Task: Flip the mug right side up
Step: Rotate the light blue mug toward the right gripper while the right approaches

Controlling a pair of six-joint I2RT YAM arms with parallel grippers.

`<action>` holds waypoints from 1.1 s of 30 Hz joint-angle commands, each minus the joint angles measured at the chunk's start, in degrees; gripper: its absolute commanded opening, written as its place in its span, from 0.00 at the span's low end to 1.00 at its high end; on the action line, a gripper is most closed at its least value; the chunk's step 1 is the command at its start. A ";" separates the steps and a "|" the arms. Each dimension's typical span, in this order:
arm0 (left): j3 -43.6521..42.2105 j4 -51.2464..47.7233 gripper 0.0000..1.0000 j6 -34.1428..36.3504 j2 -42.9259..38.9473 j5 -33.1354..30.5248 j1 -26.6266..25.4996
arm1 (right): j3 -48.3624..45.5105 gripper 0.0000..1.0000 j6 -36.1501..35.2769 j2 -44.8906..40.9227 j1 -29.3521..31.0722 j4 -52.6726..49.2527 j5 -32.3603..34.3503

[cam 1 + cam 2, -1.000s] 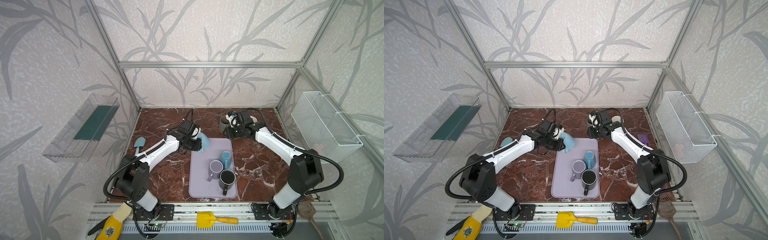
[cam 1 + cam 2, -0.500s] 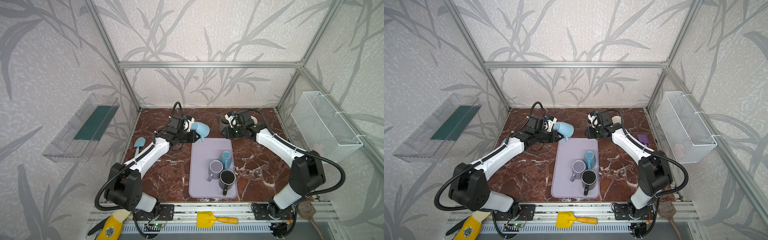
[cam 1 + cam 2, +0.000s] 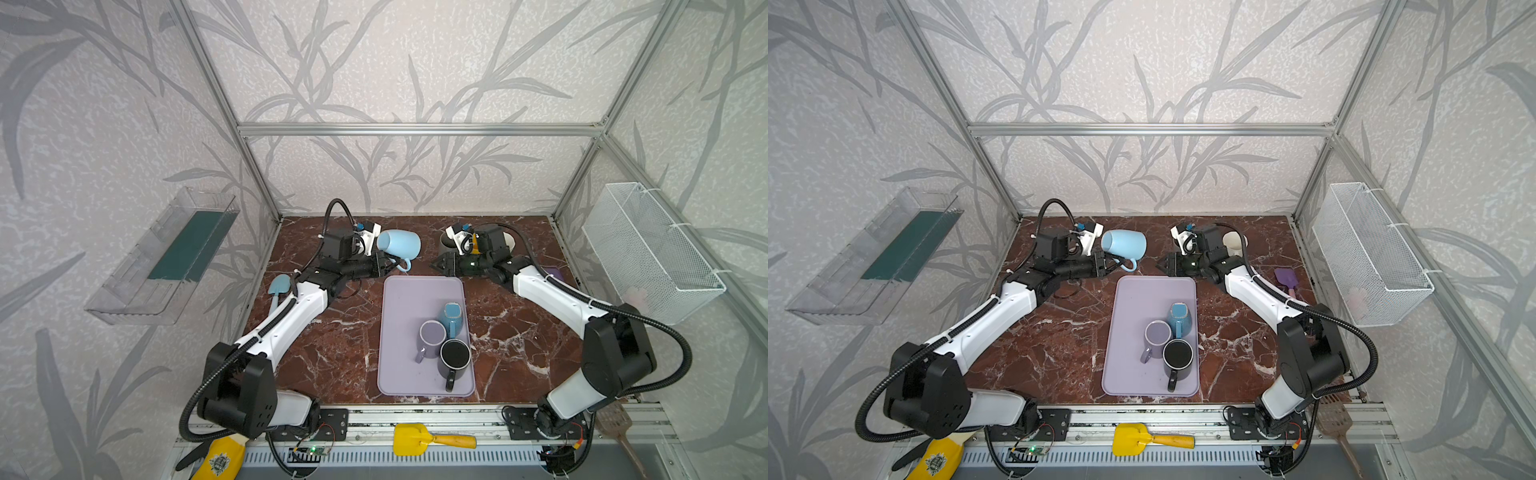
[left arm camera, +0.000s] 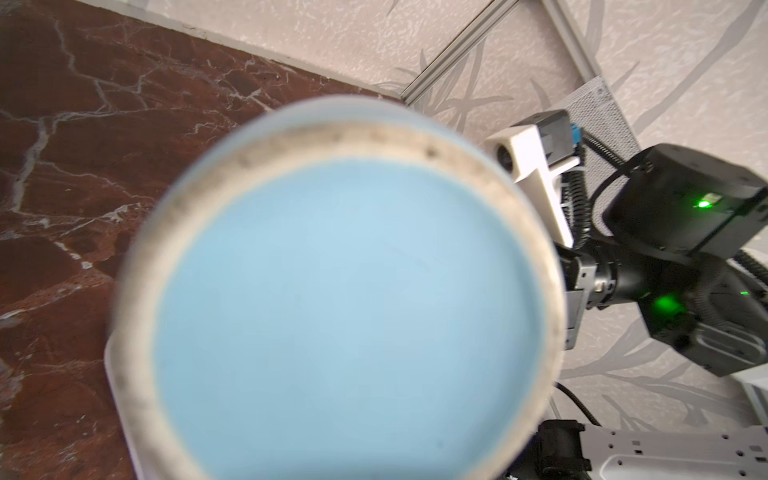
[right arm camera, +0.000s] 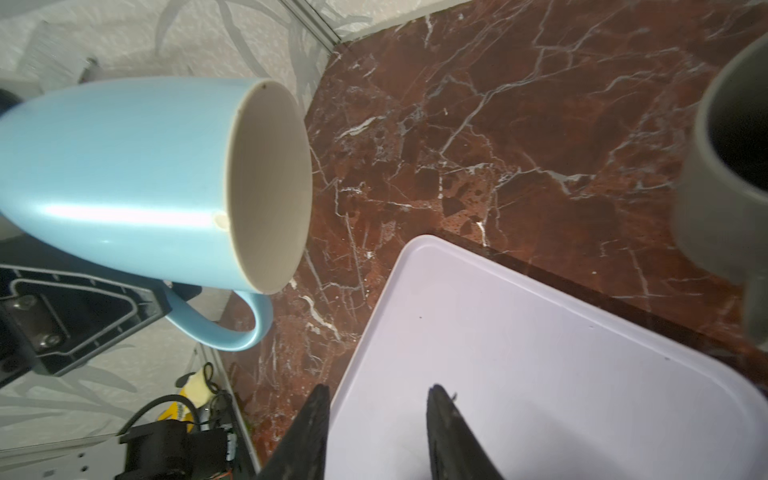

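The marble tabletop (image 3: 332, 353) carries a lavender tray (image 3: 409, 295) at centre, a blue scoop (image 3: 277, 286) at the left edge, a purple spatula (image 3: 1286, 277) at the right, and a grey mug (image 5: 715, 224) and white cup (image 3: 1232, 243) at rear right.

light blue ceramic mug (image 3: 400, 245): carried back from over far-left corner of lilac plastic tray (image 3: 415, 299), now beyond its far edge
mug tilt: steep to level, mouth facing right gripper (image 3: 435, 262)
right gripper: edged slightly toward mug
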 commanded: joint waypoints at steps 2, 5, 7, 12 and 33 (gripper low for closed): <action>-0.52 12.47 0.00 -2.97 -3.06 6.30 1.06 | -1.14 0.41 6.01 -2.55 0.16 11.36 -6.38; -1.02 15.47 0.00 -4.27 -3.24 8.75 1.50 | -2.09 0.42 8.33 -2.76 0.22 16.70 -8.54; -1.47 17.61 0.00 -5.24 -3.54 10.27 1.73 | -2.49 0.43 11.64 -2.76 0.21 19.58 -10.01; -1.94 20.02 0.00 -6.35 -4.35 11.92 2.40 | -3.30 0.44 15.86 -3.02 0.27 26.10 -12.82; -4.73 35.47 0.00 -16.58 -4.16 18.05 3.55 | -2.06 0.50 20.67 -0.56 2.82 35.90 -17.60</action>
